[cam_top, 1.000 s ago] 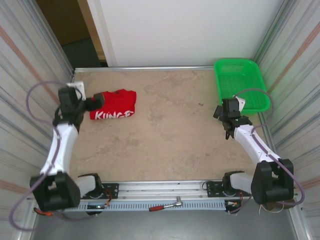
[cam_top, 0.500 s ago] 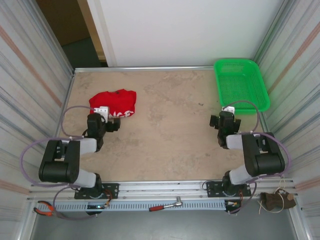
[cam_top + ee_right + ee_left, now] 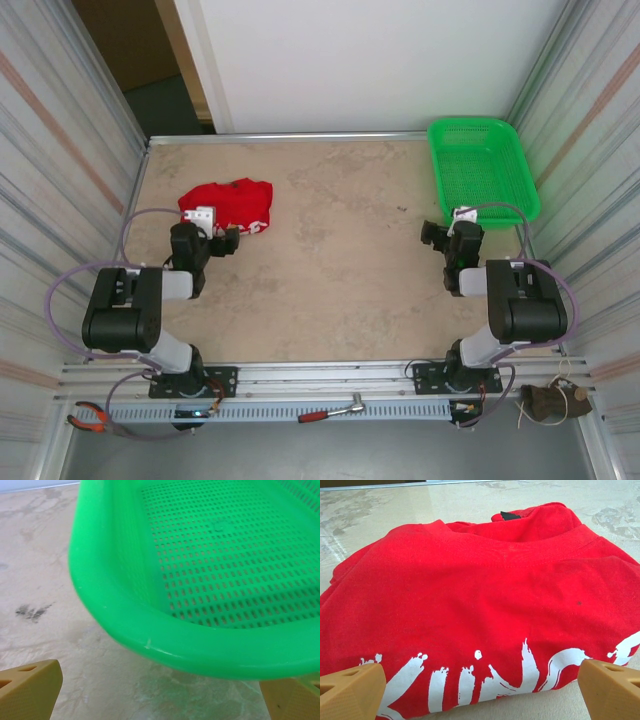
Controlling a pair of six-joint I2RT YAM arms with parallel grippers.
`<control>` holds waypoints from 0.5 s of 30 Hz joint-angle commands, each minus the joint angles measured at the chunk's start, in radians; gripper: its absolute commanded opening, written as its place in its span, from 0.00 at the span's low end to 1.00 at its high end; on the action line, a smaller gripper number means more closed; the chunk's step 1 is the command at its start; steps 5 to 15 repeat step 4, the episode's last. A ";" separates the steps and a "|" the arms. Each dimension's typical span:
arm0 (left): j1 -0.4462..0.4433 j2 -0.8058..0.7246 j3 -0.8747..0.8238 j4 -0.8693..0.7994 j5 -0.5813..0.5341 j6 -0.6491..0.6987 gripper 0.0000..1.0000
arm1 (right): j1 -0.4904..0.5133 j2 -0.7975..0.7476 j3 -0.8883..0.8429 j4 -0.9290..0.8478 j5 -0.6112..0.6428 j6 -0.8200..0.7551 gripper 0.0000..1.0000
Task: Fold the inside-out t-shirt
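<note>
The inside-out t-shirt (image 3: 228,203) lies on the far-left part of the bench (image 3: 340,270) as a compact, rumpled red bundle. Its white lettering (image 3: 485,680) runs along the near edge and a small black tag (image 3: 510,516) shows at the far side. The left gripper (image 3: 226,241) sits low just in front of that near edge with its jaws spread wide and nothing between them; in the wrist view the two tan fingertips (image 3: 350,690) flank the lettered hem. The right gripper (image 3: 447,233) is well apart from the garment on the right side of the bench, likewise wide open and empty, facing the near rim of the green mesh basket (image 3: 150,635). The cloth looks thin, light and limp, so it will probably sag, drape and drag its lower layers along when lifted rather than hold any shape. It is not fragile, but a shallow pinch could catch only the top layer and let the stack slide apart. The best holds appear to be the near hem corners or a doubled edge, where several layers can be pinched together. The domed middle offers little to bite, and the soft folds there would likely bunch under a closing gripper.
</note>
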 commanded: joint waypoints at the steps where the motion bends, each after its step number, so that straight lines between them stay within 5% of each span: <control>1: 0.009 0.001 0.025 0.004 0.020 0.008 0.99 | -0.015 0.006 0.025 0.007 -0.052 -0.009 0.99; 15: 0.013 -0.002 0.024 0.004 0.026 0.006 0.99 | -0.016 -0.007 0.015 0.016 -0.058 -0.009 0.99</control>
